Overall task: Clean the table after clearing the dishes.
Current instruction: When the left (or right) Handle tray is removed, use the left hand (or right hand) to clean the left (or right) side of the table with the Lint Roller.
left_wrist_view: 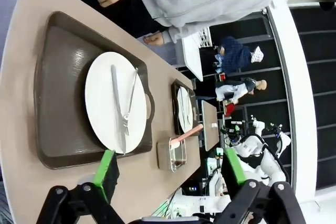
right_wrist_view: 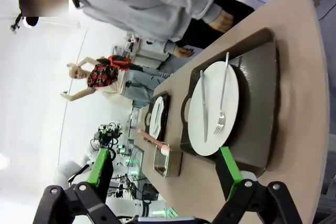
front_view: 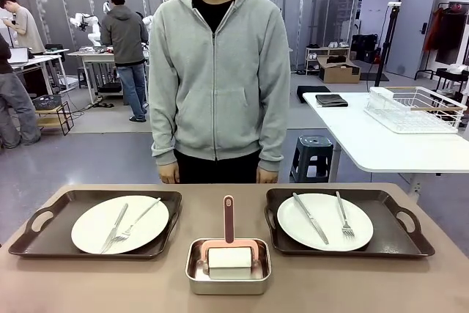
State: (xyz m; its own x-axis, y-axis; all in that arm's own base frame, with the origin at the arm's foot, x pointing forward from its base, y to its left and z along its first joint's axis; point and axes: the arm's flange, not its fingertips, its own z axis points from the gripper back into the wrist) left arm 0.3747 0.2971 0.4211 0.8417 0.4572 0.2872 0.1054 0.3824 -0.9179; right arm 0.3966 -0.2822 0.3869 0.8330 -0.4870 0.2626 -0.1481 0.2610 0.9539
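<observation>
White dishes [front_view: 91, 231] lay on two dark trays [front_view: 55, 243] on the tan table [front_view: 330, 284]; the left gripper [left_wrist_view: 169, 166] and the right gripper [right_wrist_view: 164, 163] both had their fingers wide apart.

A matte tan-brown table [front_view: 223, 214] carries three items directly on its top. The left tray [front_view: 29, 243] and the right tray [front_view: 403, 240], both dark, rectangular and handled, lie flat toward opposite ends, their long sides parallel to the far edge. A small steel pan [front_view: 228, 286] stands between them, just beside each and nearer the robot's edge.
</observation>
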